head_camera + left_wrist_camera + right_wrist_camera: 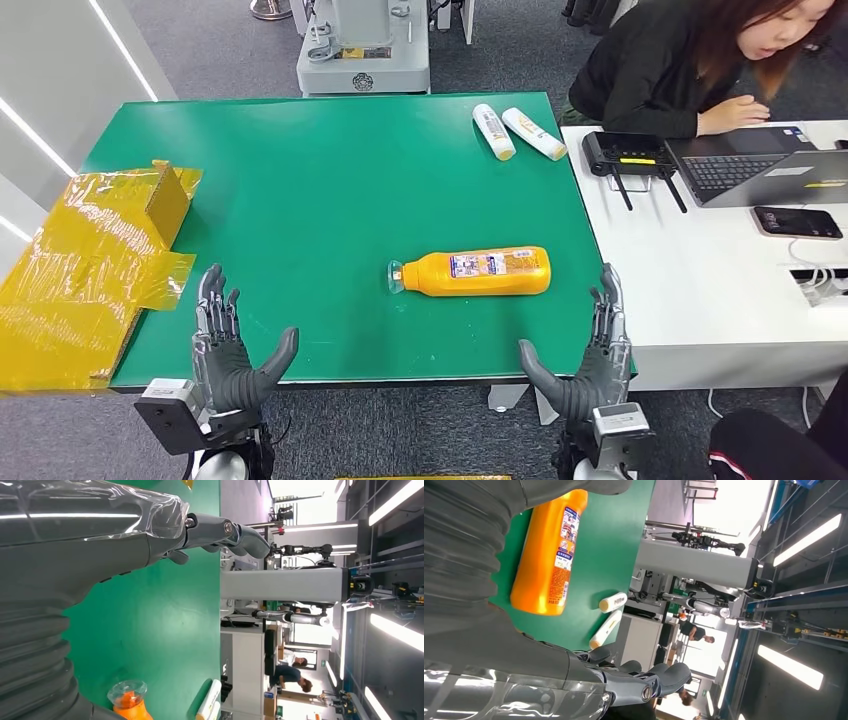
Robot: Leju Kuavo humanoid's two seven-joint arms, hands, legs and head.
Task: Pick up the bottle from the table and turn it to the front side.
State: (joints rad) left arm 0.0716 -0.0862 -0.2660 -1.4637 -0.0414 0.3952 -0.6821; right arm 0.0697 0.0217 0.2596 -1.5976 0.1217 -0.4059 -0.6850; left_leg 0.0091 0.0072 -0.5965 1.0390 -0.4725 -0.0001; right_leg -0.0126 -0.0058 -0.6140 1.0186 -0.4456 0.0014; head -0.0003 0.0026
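Note:
An orange bottle (480, 271) lies on its side near the middle of the green table (330, 170), its clear cap pointing toward my left and a printed label facing up. The right wrist view shows the bottle (548, 555) along its length; the left wrist view catches its cap end (129, 701). My left hand (228, 348) hovers at the table's near edge, fingers spread, holding nothing. My right hand (590, 355) stands likewise at the near right corner, a short way from the bottle's base, fingers apart and empty.
Two white tubes (516, 130) lie at the table's far right. A crumpled yellow bag and box (95, 255) cover the left edge. A white desk (700, 290) on the right carries a router, laptop and phone, with a person (690, 60) seated behind it.

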